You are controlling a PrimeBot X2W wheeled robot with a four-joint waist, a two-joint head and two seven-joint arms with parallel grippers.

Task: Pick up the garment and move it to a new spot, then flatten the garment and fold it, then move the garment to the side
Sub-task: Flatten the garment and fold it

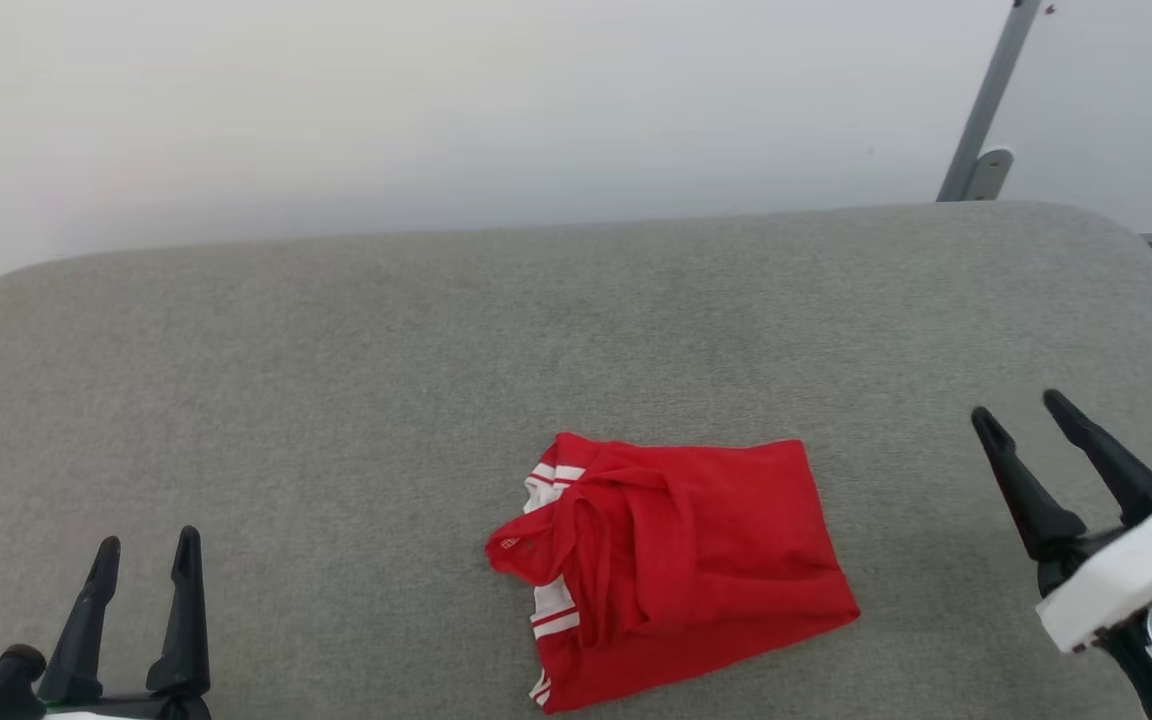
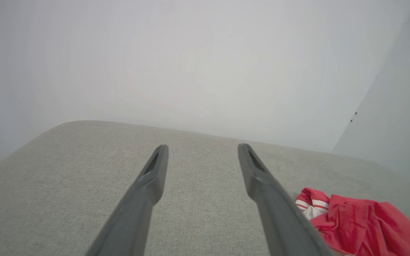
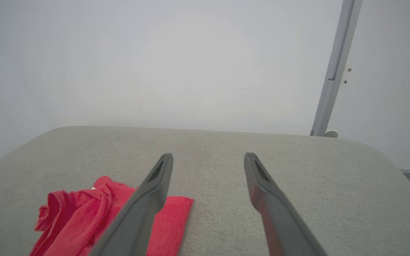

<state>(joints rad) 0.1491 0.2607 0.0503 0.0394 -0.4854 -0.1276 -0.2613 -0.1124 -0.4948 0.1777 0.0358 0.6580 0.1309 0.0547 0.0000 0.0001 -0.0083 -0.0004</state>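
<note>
Between our left gripper (image 1: 148,540) and right gripper (image 1: 1018,407), the garment (image 1: 676,570) lies crosswise. Right is nearer; both jaws gape empty.

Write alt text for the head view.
A crumpled red shirt with white striped trim lies on a grey cushion. The left end effector, open, shows at lower left and the right end effector, open, at right, neither touching it.
</note>
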